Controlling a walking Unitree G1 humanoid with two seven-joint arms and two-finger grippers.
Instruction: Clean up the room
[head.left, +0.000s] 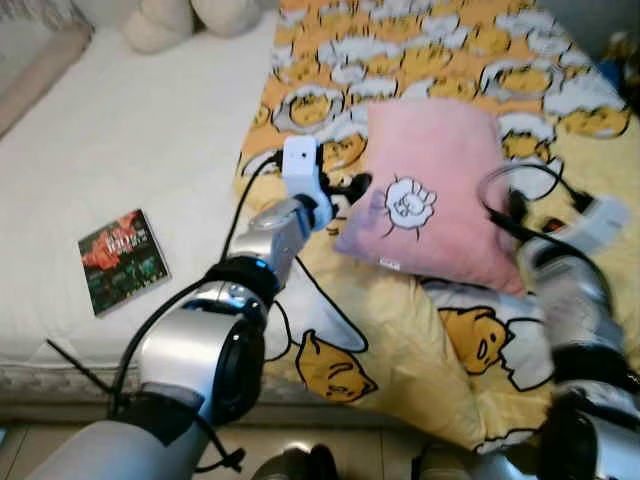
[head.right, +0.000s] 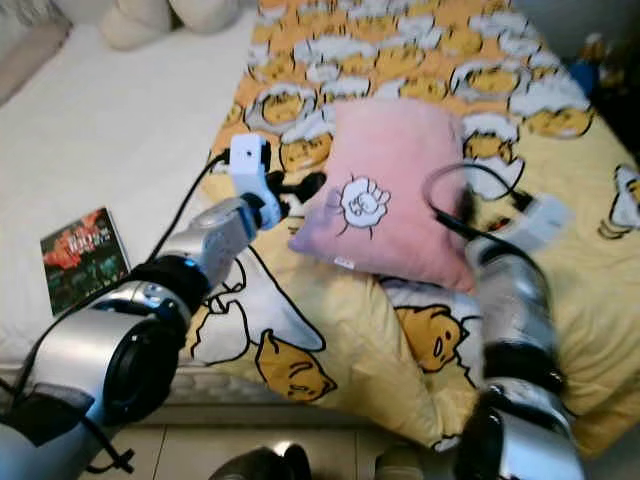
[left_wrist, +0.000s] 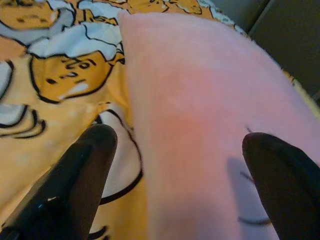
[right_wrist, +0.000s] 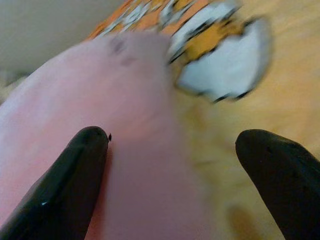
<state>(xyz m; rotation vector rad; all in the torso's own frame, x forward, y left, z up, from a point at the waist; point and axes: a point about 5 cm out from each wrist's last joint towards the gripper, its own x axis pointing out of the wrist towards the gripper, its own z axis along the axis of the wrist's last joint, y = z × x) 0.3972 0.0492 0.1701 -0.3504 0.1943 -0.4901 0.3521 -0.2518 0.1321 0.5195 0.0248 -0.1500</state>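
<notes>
The left gripper (head.left: 350, 188) reaches forward over the bed to the left edge of the pink pillow (head.left: 435, 190), its two black fingers (left_wrist: 75, 180) spread wide in the left wrist view, one over the yellow cartoon-print blanket (head.left: 400, 340) and the other over the pillow's pink face, the pillow's edge running between them; whether either finger touches the fabric cannot be told; the right gripper (right_wrist: 175, 175) is at the pillow's opposite, right side, its fingers (right_wrist: 70, 175) likewise held apart in the right wrist view, one in front of the pink cloth and the other over the yellow blanket, the picture there blurred; the right arm (head.left: 575, 300) is smeared in the head views, with a black cable looping above its wrist; the pillow lies tilted on top of the blanket near the middle of the bed, a small white cartoon figure (head.left: 410, 203) printed on its face and a small white tag at its lower edge; to the robot's left the blanket ends and a white sheet (head.left: 140, 140) is bare, with a dark book (head.left: 122, 260) lying flat on it near the bed's edge, well apart from the pillow; pale cushions (head.left: 185, 18) rest at the far end of the sheet.
</notes>
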